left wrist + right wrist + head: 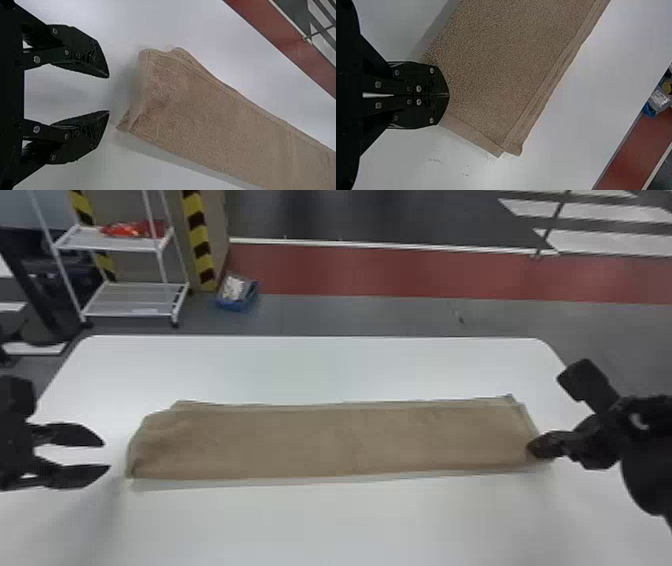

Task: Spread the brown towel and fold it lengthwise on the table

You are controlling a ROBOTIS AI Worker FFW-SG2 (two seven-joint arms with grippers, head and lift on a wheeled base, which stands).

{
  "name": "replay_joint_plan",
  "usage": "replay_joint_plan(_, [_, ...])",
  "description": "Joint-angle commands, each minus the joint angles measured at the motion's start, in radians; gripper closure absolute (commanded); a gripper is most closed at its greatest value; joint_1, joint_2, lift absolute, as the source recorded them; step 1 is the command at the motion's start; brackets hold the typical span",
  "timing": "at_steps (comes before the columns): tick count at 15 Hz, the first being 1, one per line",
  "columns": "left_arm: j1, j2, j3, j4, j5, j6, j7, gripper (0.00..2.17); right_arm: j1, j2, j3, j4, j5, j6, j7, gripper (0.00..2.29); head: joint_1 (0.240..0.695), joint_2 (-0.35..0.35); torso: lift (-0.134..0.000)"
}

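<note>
The brown towel [330,440] lies as a long folded strip running left to right on the white table [340,520], its layers slightly offset along the far edge. Just off its left end, my left gripper [106,456] stands open with nothing between its fingers. In the left wrist view the same left gripper [109,94] faces the towel's end [166,99], where the layers part a little. My right gripper [537,447] is at the towel's right end, near the front corner. In the right wrist view, the right gripper [449,95] has its fingers shut together over the towel [506,71]; whether cloth is pinched is hidden.
Beyond the table's far edge stand a white wire shelf [135,297] with a red item on it and a blue box [237,293] on the floor. Bare tabletop shows behind and in front of the towel.
</note>
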Motion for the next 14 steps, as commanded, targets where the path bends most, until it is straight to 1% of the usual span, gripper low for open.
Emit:
replay_joint_plan(1, [0.046, -0.001, 0.033, -0.041, 0.051, 0.033, -0.012, 0.11, -0.007, 0.004, 0.003, 0.003, 0.004, 0.002, 0.0, 1.48, 0.695, -0.057, -0.124])
replay_joint_plan(3, [0.101, -0.007, 0.053, -0.112, 0.111, 0.152, -0.015, 0.12, -0.007, 0.006, 0.003, 0.006, 0.004, -0.002, 0.0, 1.48, 0.695, -0.055, -0.124])
replay_joint_plan(4, [0.123, -0.017, 0.064, -0.139, 0.152, 0.18, -0.003, 0.16, -0.009, 0.006, 0.004, 0.009, 0.004, -0.002, 0.0, 1.48, 0.695, -0.056, -0.124])
replay_joint_plan(5, [0.136, -0.021, 0.067, -0.156, 0.178, 0.217, -0.002, 0.24, -0.012, 0.006, 0.006, 0.012, 0.005, -0.002, 0.0, 1.48, 0.695, -0.059, -0.124])
replay_joint_plan(6, [0.146, -0.024, 0.066, -0.167, 0.19, 0.217, -0.005, 0.3, -0.013, 0.006, 0.006, 0.015, 0.008, -0.002, 0.0, 1.48, 0.695, -0.066, -0.124])
replay_joint_plan(7, [0.149, -0.032, 0.063, -0.172, 0.195, 0.217, -0.006, 0.54, -0.013, 0.006, 0.007, 0.017, 0.007, -0.002, 0.0, 1.48, 0.695, -0.072, -0.124])
replay_joint_plan(8, [0.149, -0.038, 0.059, -0.172, 0.197, 0.217, 0.0, 1.16, -0.015, 0.006, 0.007, 0.017, 0.008, -0.002, 0.0, 1.48, 0.695, -0.079, -0.124])
replay_joint_plan(9, [0.149, -0.049, 0.055, -0.176, 0.2, 0.214, 0.018, 1.92, -0.015, 0.007, 0.007, 0.018, 0.008, -0.002, 0.0, 1.48, 0.695, -0.085, -0.124])
replay_joint_plan(10, [0.149, -0.057, 0.049, -0.178, 0.207, 0.214, 0.029, 2.13, -0.017, 0.01, 0.01, 0.018, 0.01, -0.002, -0.002, 1.48, 0.695, -0.09, -0.124])
replay_joint_plan(14, [0.141, -0.078, 0.004, -0.172, 0.204, 0.204, 0.038, 2.13, -0.021, 0.015, 0.012, 0.02, 0.014, -0.002, -0.002, 1.48, 0.695, -0.114, -0.124])
